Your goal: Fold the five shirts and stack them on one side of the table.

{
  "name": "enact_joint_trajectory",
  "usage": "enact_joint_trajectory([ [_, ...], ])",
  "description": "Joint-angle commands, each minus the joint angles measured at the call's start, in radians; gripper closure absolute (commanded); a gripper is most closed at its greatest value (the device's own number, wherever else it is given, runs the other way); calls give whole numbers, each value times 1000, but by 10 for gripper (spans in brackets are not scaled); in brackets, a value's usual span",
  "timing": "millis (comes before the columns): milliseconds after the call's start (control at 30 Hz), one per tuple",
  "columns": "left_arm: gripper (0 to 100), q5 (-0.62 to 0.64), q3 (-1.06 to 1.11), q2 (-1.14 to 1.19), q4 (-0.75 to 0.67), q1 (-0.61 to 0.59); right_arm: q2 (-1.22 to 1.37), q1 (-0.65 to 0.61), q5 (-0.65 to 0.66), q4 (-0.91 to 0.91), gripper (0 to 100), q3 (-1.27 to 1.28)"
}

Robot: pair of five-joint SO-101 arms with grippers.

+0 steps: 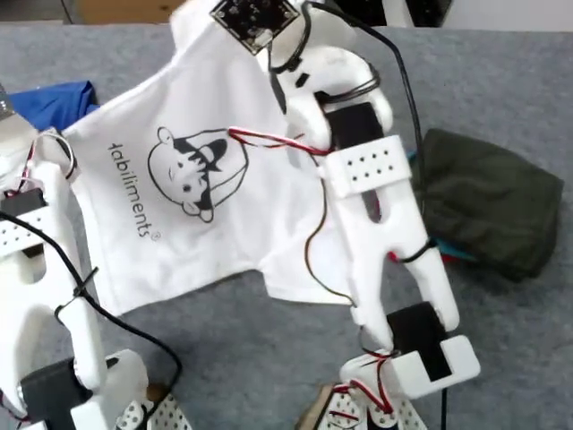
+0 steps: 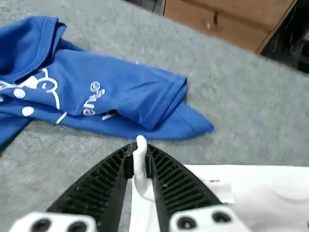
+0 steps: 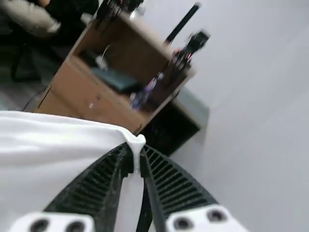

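Leftmost, a blue shirt (image 1: pixel 58 100) lies crumpled at the far corner of the grey bench (image 1: pixel 501 72), not yet folded. Just beside it the left gripper (image 2: pixel 139 145) has its fingers (image 2: pixel 106 174) clamped on a pinch of white cloth at the edge of the white shirt (image 1: pixel 206 224). That shirt lies spread print-up across the middle of the bench.

At the shirt's far edge the right gripper (image 3: pixel 136 147) has its fingers (image 3: pixel 104 179) closed on the hem, which looks raised off the bench. Well to the right sits a dark green shirt (image 1: pixel 488 202), already folded, with bits of coloured cloth showing under its near edge. This is probably the stack.

The step in hand looks like the first fold of the white shirt. The next move calls for both arms to carry their held edges across together. They should keep the cloth taut so it lands flat without bunching.
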Motion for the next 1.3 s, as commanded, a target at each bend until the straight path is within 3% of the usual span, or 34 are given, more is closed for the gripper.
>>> enact_joint_trajectory([
  [0, 981, -89, -153, -2, 203, 12, -93, 51, -12, 157, 995, -54],
  [167, 981, -143, -269, -4, 440, 35, -182, 84, -12, 368, 995, -54],
  [367, 981, -201, -242, -64, 586, 80, -280, 77, -3, 620, 995, -53],
  [533, 981, -244, -28, -251, 585, 129, -357, 91, -2, 712, 995, 54],
  [800, 981, -241, 362, -516, 468, 146, -613, 104, 74, 701, 995, 504],
  [1033, 981, -241, 459, -524, 462, 152, -872, 151, 126, 686, 995, 863],
  [1267, 981, -245, 537, -533, 466, 153, -986, 220, 172, 695, 995, 1040],
])
